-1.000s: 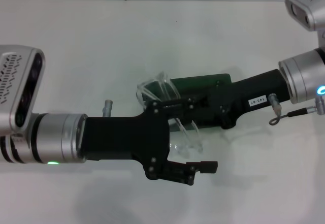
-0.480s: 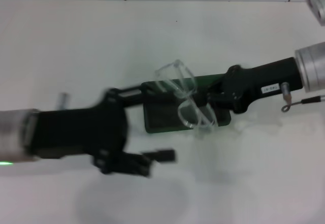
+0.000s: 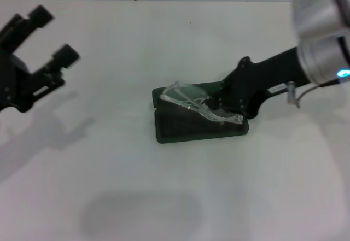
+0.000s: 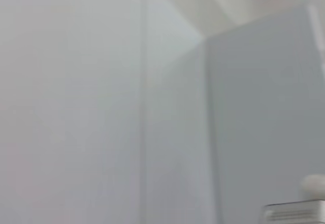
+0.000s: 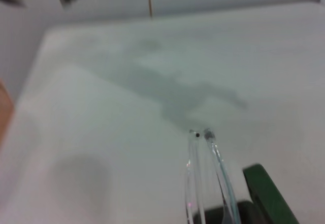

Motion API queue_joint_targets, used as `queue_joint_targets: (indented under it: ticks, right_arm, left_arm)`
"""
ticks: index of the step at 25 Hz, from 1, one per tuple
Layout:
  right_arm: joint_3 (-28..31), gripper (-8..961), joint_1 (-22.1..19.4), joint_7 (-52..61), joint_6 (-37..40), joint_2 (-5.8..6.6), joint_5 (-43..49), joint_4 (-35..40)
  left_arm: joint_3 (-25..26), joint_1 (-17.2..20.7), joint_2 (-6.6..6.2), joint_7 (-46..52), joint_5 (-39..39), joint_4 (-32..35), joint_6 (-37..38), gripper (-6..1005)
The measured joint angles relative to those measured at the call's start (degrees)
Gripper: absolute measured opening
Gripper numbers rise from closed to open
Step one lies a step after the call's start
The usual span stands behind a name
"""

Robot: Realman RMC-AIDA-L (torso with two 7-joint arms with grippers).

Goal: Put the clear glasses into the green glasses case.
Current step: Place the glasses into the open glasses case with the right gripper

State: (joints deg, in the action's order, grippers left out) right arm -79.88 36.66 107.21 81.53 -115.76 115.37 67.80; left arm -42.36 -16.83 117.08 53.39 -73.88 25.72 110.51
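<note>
Right gripper (image 3: pixel 219 105) over open green glasses case (image 3: pixel 180 127), fingers closed on clear glasses (image 3: pixel 191 101); left gripper (image 3: pixel 46 39) raised far left, fingers spread, empty.

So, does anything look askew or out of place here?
Yes: the clear glasses hang tilted above the open green glasses case, not flat inside, held in the right hand. The left hand hangs open off to the left.

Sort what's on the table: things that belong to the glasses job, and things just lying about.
Belongs to the job:
- clear glasses, held above the open case
- green glasses case
- right pincer, holding the glasses
- left pincer, open, drawn off to the far left

Just lying about:
- nothing else shows on the white table
</note>
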Motion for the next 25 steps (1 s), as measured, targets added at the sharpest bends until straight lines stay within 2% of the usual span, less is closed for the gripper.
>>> queue_joint_targets:
  ticks: [6, 11, 25]
  right_arm:
    - [-11.67, 94, 0.13, 8.43, -7.94, -0.14, 11.91, 7.17]
    - [-18.67, 99, 0.45, 12.75, -12.68, -0.25, 17.73, 8.49]
    - [-28.98, 113, 0.28, 18.66, -18.55, -0.43, 25.68, 10.1]
  left_arm:
    - [1.49, 1.12, 0.41, 0.03, -0.06, 0.0, -2.69, 853]
    - [1.56, 1.11, 0.45, 0.04, -0.44, 0.02, -3.11, 853]
    - [1.44, 0.16, 0.44, 0.75, -0.63, 0.03, -5.37, 853]
